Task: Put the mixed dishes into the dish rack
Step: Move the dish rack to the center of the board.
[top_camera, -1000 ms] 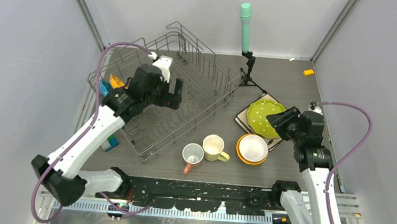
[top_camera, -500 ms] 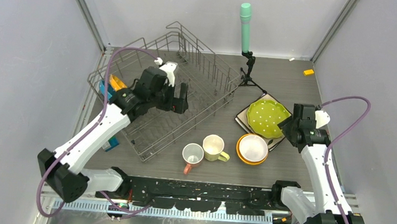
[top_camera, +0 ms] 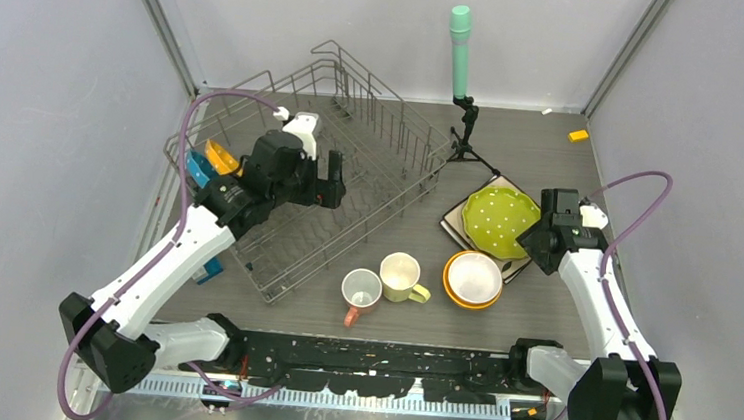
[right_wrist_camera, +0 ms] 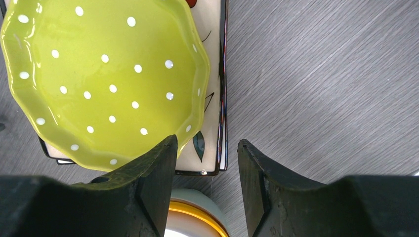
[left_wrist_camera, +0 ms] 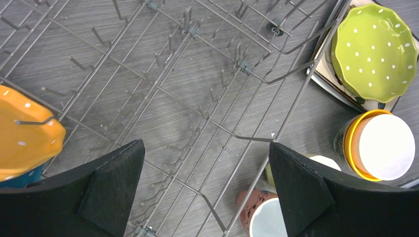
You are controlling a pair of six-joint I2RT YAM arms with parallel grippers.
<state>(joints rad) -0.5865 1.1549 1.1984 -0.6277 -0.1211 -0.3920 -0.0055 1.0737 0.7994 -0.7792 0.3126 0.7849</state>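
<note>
While our open right fingers (right_wrist_camera: 153, 187) are straddling the rim of the white square plate (right_wrist_camera: 213, 123), a yellow-green dotted plate (right_wrist_camera: 108, 79) is resting atop.

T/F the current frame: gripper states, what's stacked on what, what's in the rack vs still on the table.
1. The yellow-green plate lies on the white square plate. True.
2. The left gripper holds the orange plate. False: it is open and empty above the dish rack; the orange plate stands in the rack's left end.
3. The white bowl sits inside the orange bowl. True.
4. Both mugs are in the rack. False: the pink mug and pale-yellow mug sit on the table beside it.
5. The right gripper is shut on the yellow-green plate. False: it is open, holding nothing.
</note>
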